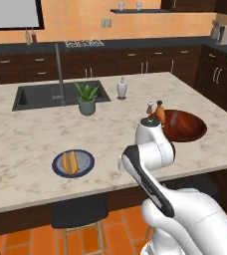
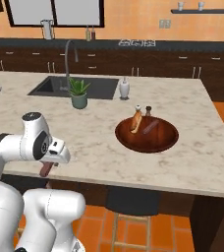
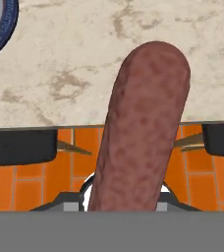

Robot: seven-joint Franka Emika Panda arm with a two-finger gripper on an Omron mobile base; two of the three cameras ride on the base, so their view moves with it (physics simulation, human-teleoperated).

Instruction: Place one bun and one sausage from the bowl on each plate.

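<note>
A: One sausage [image 3: 141, 133] is clamped in the tool [image 2: 46, 170], jaws closed part-way around it. In the hand view it stands up from the bottom edge, over the rim of the bench [image 3: 109, 59] and the orange tile floor [image 3: 35, 187] below.

B: Where does that put it in the room?

A: In the right base view the reddish end hangs under the wrist, at the near edge of the bench and low beside it. A slice of the blue plate [image 3: 1, 29] shows at the top left corner of the hand view.

B: And the rest of the food?

A: One bun [image 1: 70, 162] lies on the blue plate, near the front edge of the bench. The wooden bowl [image 2: 147, 135] sits well apart to the right, with another bun [image 2: 135, 122] leaning on its far rim and a second sausage [image 2: 149, 127] just beside it.

B: Anything near the bowl?

A: Two small shakers [image 2: 142, 110] just behind it; a potted plant [image 2: 78, 93] and a white bottle [image 2: 125, 88] stand by the sink [image 2: 65, 87]
</note>
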